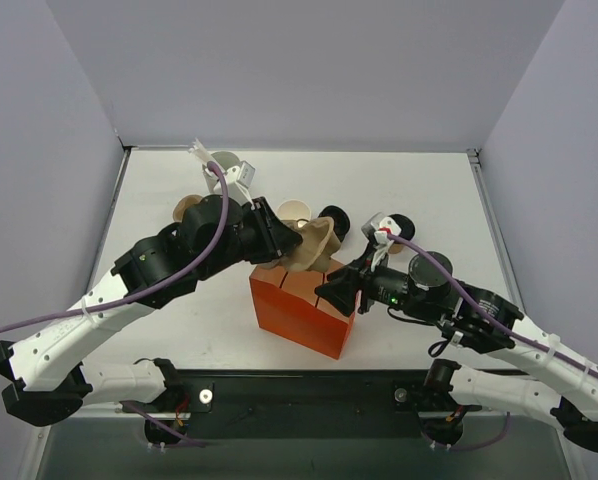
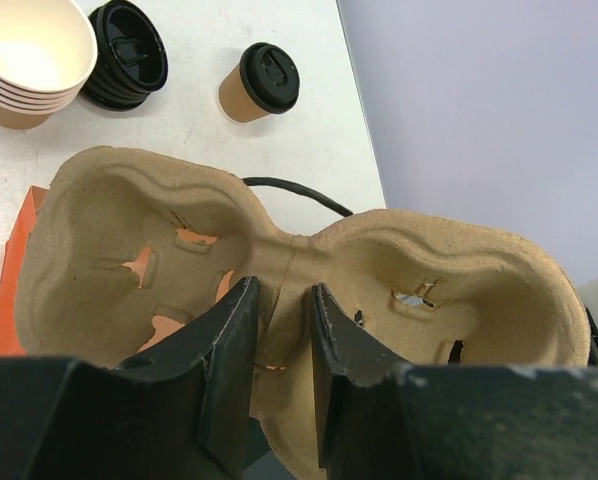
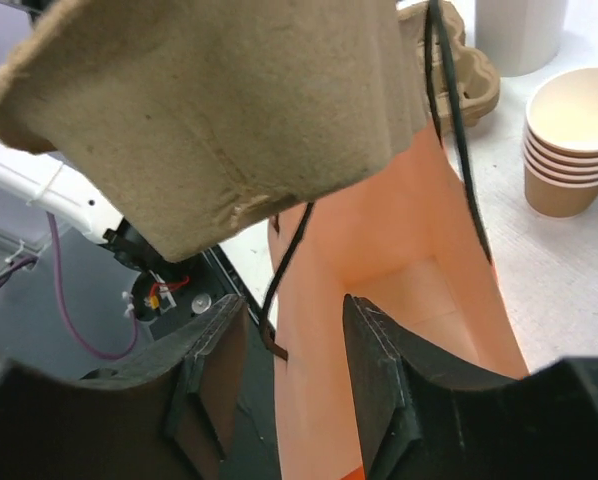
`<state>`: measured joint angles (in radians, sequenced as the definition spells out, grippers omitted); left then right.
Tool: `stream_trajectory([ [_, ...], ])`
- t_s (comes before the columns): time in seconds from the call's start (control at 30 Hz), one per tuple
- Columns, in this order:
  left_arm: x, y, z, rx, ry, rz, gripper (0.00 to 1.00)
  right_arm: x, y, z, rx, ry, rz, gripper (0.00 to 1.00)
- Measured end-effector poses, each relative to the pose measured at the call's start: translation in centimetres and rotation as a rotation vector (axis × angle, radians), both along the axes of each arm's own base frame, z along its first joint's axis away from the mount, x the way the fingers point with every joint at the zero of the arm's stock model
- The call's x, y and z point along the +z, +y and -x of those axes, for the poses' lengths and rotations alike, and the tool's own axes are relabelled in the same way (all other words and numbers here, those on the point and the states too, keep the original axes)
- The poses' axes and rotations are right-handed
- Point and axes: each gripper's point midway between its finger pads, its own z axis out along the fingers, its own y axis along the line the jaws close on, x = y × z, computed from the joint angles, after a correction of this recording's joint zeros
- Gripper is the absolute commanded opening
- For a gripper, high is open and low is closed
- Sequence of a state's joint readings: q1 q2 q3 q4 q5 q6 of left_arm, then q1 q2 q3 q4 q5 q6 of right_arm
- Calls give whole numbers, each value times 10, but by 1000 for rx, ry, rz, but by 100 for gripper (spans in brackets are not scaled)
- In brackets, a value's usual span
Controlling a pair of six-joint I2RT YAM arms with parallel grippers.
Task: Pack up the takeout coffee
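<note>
The left gripper clamps the pulp carrier over the orange bag. The right gripper has its jaws apart astride the bag wall. The takeout coffee stands unpacked behind the right gripper.

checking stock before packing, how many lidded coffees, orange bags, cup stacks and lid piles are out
lidded coffee: 1
orange bag: 1
stack of lidless cups: 1
pile of black lids: 1
total: 4

Pulp carrier covers bag mouth; takeout coffee stands clear
</note>
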<state>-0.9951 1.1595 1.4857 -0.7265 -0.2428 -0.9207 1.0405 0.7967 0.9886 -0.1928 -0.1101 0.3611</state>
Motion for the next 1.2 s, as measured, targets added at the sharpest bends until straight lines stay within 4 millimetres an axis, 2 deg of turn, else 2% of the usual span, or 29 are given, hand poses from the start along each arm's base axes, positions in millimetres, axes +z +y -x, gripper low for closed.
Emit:
stream_trajectory([
  [0.03, 0, 0, 0, 0, 0, 0, 28, 0, 1, 1, 6, -5, -2, 36],
  [0.1, 0, 0, 0, 0, 0, 0, 28, 3, 4, 3, 21, -20, -10, 22],
  [0.13, 0, 0, 0, 1, 0, -1, 28, 5, 6, 5, 31, -32, -13, 18],
  [0.43, -3, 3, -1, 15, 2, -17, 28, 5, 22, 33, 154, -176, 43, 0],
  [0.63, -4, 5, -3, 24, 1, -23, 28, -2, 31, 43, 199, -303, 139, 0],
  [0.83, -6, 6, -3, 25, -1, -33, 28, -13, 33, 44, 237, -385, 223, 0],
  [1.2, -7, 7, -3, 28, -1, -40, 28, -10, 31, 46, 280, -459, 248, 0],
])
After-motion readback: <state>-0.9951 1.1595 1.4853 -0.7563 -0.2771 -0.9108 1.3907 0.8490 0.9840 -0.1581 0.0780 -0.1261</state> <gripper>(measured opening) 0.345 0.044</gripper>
